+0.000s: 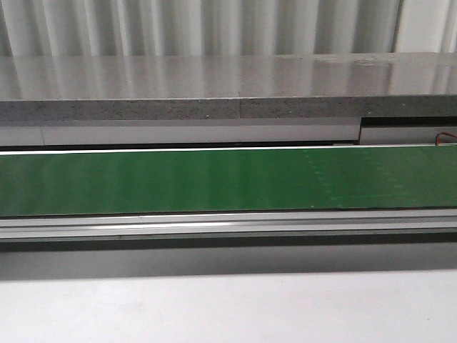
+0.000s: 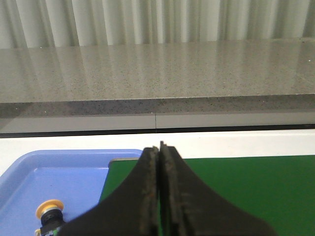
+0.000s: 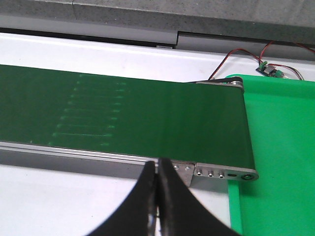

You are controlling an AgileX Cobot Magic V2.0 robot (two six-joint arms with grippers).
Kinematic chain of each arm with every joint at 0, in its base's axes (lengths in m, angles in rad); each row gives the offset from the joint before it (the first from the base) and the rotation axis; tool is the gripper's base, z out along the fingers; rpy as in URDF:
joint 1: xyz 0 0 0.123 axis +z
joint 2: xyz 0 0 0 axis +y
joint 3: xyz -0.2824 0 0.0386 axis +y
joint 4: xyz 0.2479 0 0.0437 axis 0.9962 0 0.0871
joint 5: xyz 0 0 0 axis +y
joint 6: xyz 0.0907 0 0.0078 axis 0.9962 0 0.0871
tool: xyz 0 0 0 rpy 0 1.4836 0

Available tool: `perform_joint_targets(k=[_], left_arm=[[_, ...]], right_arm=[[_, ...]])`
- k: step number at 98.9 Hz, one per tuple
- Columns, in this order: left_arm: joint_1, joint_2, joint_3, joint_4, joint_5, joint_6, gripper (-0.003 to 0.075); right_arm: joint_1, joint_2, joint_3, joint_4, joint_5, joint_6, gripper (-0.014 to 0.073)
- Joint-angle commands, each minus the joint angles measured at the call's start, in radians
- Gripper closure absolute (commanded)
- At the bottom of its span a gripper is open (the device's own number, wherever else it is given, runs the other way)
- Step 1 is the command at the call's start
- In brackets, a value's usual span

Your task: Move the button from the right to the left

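Note:
The button point(image 2: 50, 211), with a yellow-orange head and black collar, lies in a blue tray point(image 2: 64, 182) at the left end of the green conveyor belt point(image 2: 246, 191); only its head and collar show at the frame edge. My left gripper point(image 2: 160, 150) is partly open, over the belt's end beside the tray. My right gripper point(image 3: 157, 164) is shut and empty, over the white table just in front of the belt's metal rail point(image 3: 216, 173). Neither gripper shows in the front view, which holds only the bare belt point(image 1: 228, 179).
A green tray point(image 3: 280, 157) sits at the belt's right end. A small circuit board with red and black wires point(image 3: 268, 69) lies behind it. A grey stone ledge point(image 1: 214, 89) runs behind the belt, with white curtains beyond.

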Motion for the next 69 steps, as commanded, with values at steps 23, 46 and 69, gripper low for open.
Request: perform_joint_targets(k=[23,46,69], left_arm=[[-0.007,-0.144,0.122,0.001,-0.107,-0.015,0.0740],[-0.007,-0.216,0.164,0.001,-0.153,-0.015,0.0740],[-0.007,-0.267,0.190,0.001,-0.150,-0.015,0.0740]], right_arm=[[-0.002,0.003,-0.025,0.013,-0.067,-0.007,0.0661],[-0.002,0.003,-0.025,0.013,-0.067,-0.007,0.0661],[-0.002,0.003,-0.025,0.013,-0.067,-0.007,0.0661]])
